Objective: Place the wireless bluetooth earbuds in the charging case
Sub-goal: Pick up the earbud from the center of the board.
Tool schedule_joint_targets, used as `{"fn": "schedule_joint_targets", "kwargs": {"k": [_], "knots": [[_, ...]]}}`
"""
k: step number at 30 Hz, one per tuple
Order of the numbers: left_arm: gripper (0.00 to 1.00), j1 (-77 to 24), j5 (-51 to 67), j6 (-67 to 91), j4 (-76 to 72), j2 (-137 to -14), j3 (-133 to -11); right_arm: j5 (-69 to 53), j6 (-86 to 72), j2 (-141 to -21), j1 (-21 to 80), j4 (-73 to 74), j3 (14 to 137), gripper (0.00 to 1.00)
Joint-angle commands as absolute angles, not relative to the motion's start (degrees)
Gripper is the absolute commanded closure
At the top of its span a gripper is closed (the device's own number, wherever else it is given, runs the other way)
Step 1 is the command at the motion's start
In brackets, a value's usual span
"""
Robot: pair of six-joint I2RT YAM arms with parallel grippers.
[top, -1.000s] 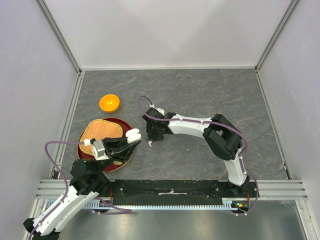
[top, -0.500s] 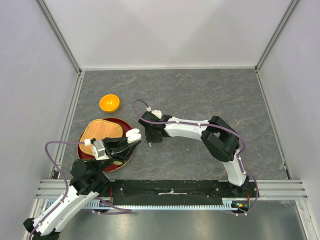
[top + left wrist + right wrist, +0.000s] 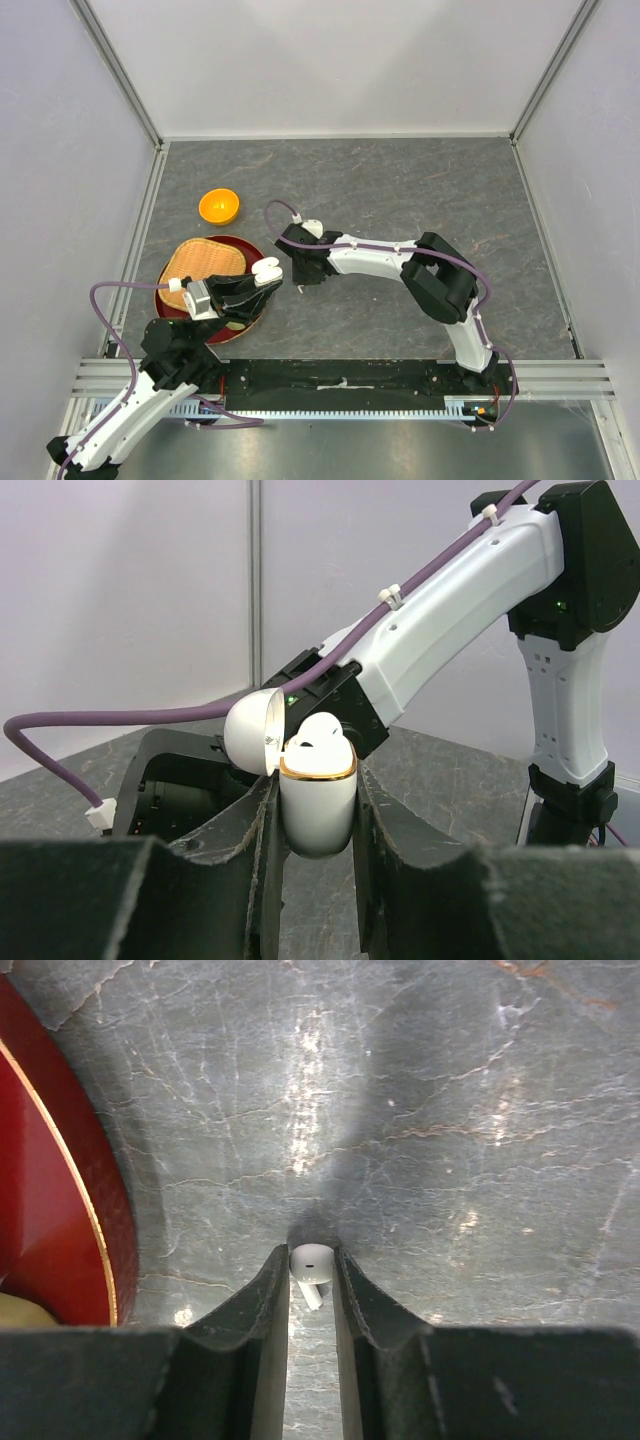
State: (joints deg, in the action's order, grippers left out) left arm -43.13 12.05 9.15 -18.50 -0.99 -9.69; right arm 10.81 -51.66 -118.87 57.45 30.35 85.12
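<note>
Since the earlier frame the right gripper (image 3: pixel 303 286) has barely moved, but its jaws have narrowed.

Top view – the left gripper holds the charging case (image 3: pixel 266 267) over the right rim of the red plate (image 3: pixel 161 300), in the near-left part of the tabletop (image 3: pixel 400 180). The right gripper is just beside it. An orange bowl (image 3: pixel 219 206) sits well apart, toward the far-left corner.

Left wrist view – the jaws are pressed against both flanks of the case (image 3: pixel 318 805). The case stands upright with its lid (image 3: pixel 250 730) swung open. A white rounded form in the mouth is probably a second earbud (image 3: pixel 322 730), already seated.

Right wrist view – the jaws pinch one earbud (image 3: pixel 311 1263) at the fingertips (image 3: pixel 274 1295), by its bulb, with the stem pointing back between them. The plate rim (image 3: pixel 62 1165) lies to the left.

Handling:
- The earbud is judged very light, rigid and glossy, so it is likely to slip or pivot under uneven pressure.
- Grip across the bulb, leaving the stem free to enter its socket.
- Apply light force only.
</note>
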Motion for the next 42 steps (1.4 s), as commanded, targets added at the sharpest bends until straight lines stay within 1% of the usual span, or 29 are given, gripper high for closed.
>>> {"fn": "schedule_joint_targets", "kwargs": {"k": [1,9,17,21,28,42], "knots": [[0.98,-43.2,11.0,7.6,-19.4,-0.6,-11.1,15.3,-51.9,-115.7,57.2,31.3,81.4,0.76],[0.98,-43.2,10.9,7.8,-19.9,-1.2,-10.9,19.3,-54.0,-104.3,56.3,31.0,69.5,0.78],[0.98,-43.2,11.2,9.2,-21.4,-2.3,-10.1,18.1,-57.7,-92.0,53.3,30.6,56.5,0.76],[0.98,-43.2,11.4,9.7,-23.5,-3.6,-9.8,17.5,-58.5,-90.5,53.3,30.1,52.6,0.76],[0.98,-43.2,12.0,10.4,-23.7,-5.2,-10.2,15.6,-60.6,-90.5,53.3,27.9,50.4,0.75],[0.98,-43.2,12.6,11.1,-24.2,-6.6,-10.5,14.4,-56.7,-91.8,53.2,29.3,50.4,0.55]]}}
